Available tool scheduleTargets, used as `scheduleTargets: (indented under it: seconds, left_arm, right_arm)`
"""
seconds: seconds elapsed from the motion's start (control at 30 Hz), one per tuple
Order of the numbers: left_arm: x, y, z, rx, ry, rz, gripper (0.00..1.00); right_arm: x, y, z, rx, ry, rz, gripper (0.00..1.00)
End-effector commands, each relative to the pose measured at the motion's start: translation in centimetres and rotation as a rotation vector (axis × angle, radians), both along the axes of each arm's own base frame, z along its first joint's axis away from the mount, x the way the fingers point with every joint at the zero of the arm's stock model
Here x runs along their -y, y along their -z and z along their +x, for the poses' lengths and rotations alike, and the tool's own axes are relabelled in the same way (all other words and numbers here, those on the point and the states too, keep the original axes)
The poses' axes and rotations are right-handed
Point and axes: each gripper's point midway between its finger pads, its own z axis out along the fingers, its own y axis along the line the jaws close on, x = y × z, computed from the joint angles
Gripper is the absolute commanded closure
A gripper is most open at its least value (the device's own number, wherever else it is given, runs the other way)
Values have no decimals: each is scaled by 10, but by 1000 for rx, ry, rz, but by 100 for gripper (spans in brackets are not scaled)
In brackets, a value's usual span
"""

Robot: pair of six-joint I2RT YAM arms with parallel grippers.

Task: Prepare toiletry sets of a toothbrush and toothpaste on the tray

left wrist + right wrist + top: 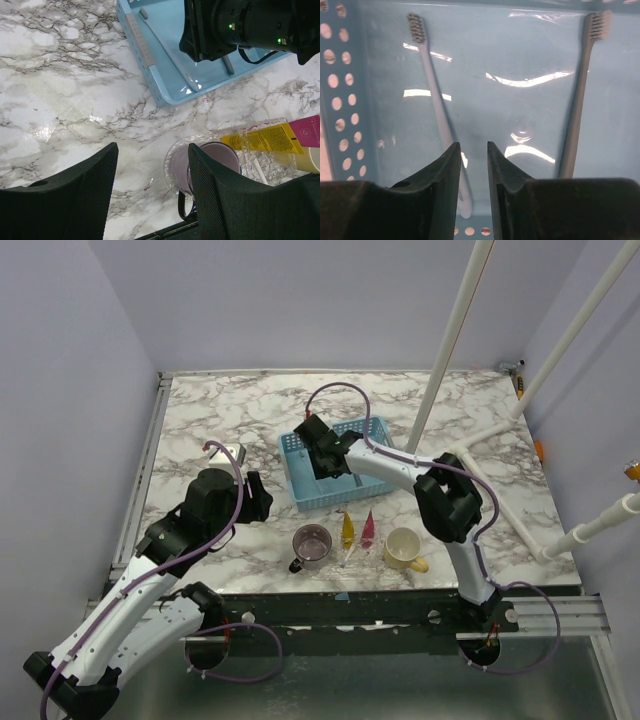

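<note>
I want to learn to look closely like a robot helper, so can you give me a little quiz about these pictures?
1. How many toothbrushes lie in the blue tray?
2. Where are the yellow tube and the pink tube? A: in the tray. B: on the table, between the purple mug and the cream mug. C: inside the mugs.
3. True or false: the right hand hangs over the tray with nothing between its fingers.

Key: 1. Two. 2. B. 3. True.
</note>
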Motion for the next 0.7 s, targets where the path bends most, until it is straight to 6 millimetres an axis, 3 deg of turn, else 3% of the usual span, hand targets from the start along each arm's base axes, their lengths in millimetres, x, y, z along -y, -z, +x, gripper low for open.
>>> scheduleTargets:
  seconds: [0.0,0.4,0.67]
  left_arm:
    - [2,0,0,1,15,-5,41]
    - [3,0,1,0,20,-6,41]
    - [3,-1,1,1,19,-4,41]
  right_arm:
    - [19,2,21,22,65,-37,69]
    - [64,4,46,19,158,-59,58]
    - [80,18,47,-28,179,-56,55]
